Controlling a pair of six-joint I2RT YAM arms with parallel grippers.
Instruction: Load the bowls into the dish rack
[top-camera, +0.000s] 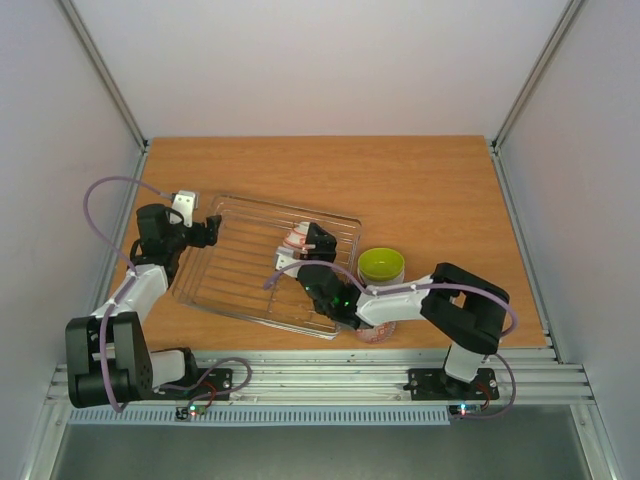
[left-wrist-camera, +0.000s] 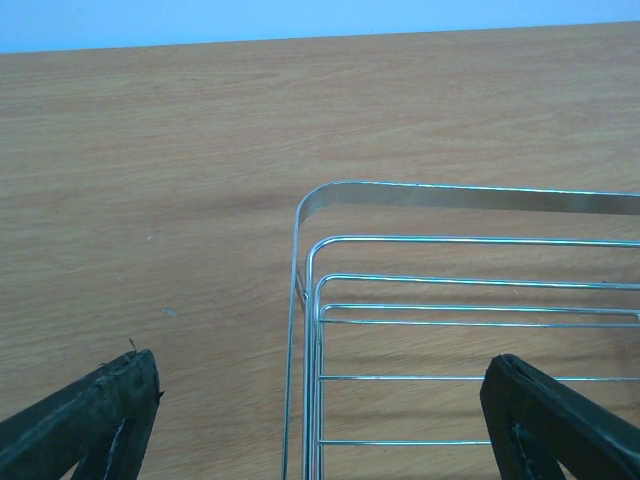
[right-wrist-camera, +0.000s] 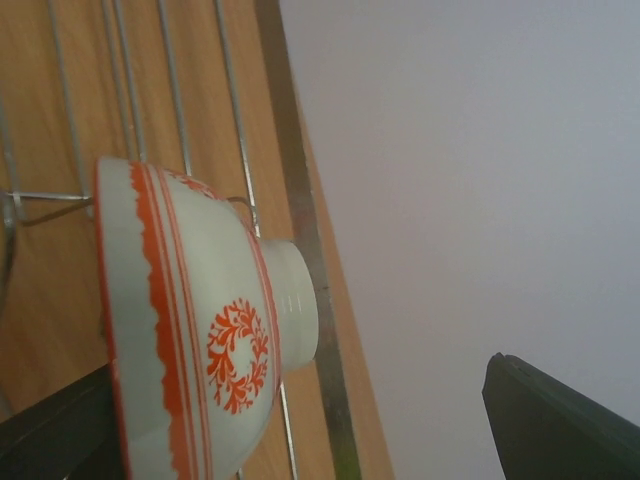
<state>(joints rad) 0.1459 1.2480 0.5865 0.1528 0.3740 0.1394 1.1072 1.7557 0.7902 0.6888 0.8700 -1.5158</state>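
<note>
The dish rack (top-camera: 230, 272) lies at the table's middle left. A white bowl with red pattern (top-camera: 296, 239) stands on its edge on the rack's wires near the far right side. In the right wrist view this bowl (right-wrist-camera: 200, 330) sits between my right gripper's (right-wrist-camera: 300, 410) wide-open jaws, close to the left finger and far from the right one. My right gripper (top-camera: 305, 246) is over the rack. My left gripper (top-camera: 207, 232) is open and empty at the rack's left corner (left-wrist-camera: 330, 192), which lies between its fingers (left-wrist-camera: 95, 420). A lime green bowl (top-camera: 381, 265) sits right of the rack.
A red-patterned bowl (top-camera: 376, 333) shows partly under my right arm near the table's front edge. Another white bowl shows under the lime green bowl. Grey walls and metal rails (top-camera: 105, 85) enclose the table. Bare wood lies behind the rack.
</note>
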